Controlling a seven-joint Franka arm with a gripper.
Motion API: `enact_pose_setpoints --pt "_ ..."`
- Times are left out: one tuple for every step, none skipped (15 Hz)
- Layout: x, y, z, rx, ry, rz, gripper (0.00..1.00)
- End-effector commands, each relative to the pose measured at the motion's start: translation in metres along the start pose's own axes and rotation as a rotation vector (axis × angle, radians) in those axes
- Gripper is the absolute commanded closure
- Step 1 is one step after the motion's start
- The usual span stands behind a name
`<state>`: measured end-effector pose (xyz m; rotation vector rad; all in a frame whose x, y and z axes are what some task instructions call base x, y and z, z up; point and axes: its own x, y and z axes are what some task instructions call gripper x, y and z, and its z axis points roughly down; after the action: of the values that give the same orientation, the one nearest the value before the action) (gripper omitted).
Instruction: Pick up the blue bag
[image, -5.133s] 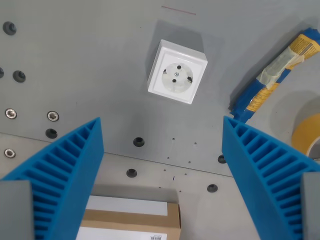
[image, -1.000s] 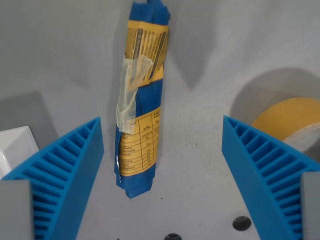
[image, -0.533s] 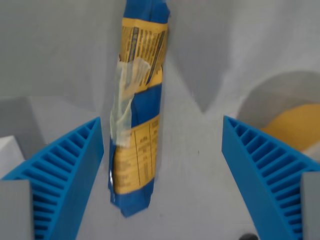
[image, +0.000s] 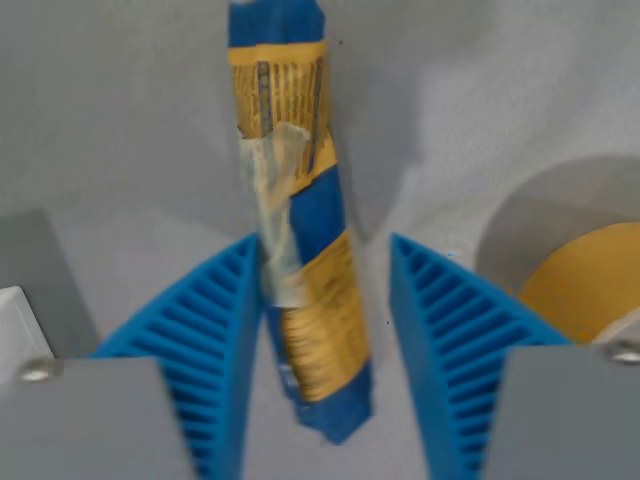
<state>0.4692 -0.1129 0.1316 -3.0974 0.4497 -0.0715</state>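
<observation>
A grey table surface (image: 130, 120) fills the wrist view and carries everything else that is seen. Next in size are the two blue ribbed fingers (image: 205, 340) of the gripper (image: 325, 330), which rise from the lower edge on grey mounts and lean toward each other. Their tips are set close on either side of the blue bag (image: 300, 240). The finger at the wrist view's left is seen touching, or all but touching, the bag's taped edge, while a thin strip of grey is visible between the bag and the finger at the wrist view's right. The jaws are thus narrowed about the bag but not seen pressed onto it from both sides; whether any grip has been made cannot be told.

The blue bag is laid lengthwise down the middle of the view, slightly tilted, its upper end cut by the top edge and its lower end found between the fingers. It is wrapped in a yellow printed label, and a piece of clear tape (image: 272, 190) is stuck across its middle. The picture is somewhat blurred, so the print cannot be read.

A roll of yellow-brown tape (image: 580, 285) is seen at the wrist view's right, well apart from the bag. A corner of a white object (image: 18, 325) is glimpsed at the left edge.
</observation>
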Motion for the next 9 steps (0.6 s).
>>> enact_pose_setpoints --pt "-0.0037 0.0021 -0.0027 0.055 0.075 0.017 1.0" --pt "-0.0037 0.0021 -0.0027 0.055 0.075 0.017 1.0" --pt "-0.0037 0.0021 -0.0027 0.055 0.075 0.017 1.0" --pt "-0.0037 0.0021 -0.0027 0.055 0.075 0.017 1.0" --pt "-0.0037 0.0021 -0.0027 0.055 0.075 0.017 1.0" --pt "-0.0037 0.0021 -0.0027 0.055 0.075 0.017 1.0" --pt "-0.0037 0.0021 -0.0027 0.055 0.075 0.017 1.0" --pt "-0.0037 0.0021 -0.0027 0.055 0.075 0.017 1.0" --pt "-0.0015 0.0013 -0.0079 0.056 0.075 0.017 1.0"
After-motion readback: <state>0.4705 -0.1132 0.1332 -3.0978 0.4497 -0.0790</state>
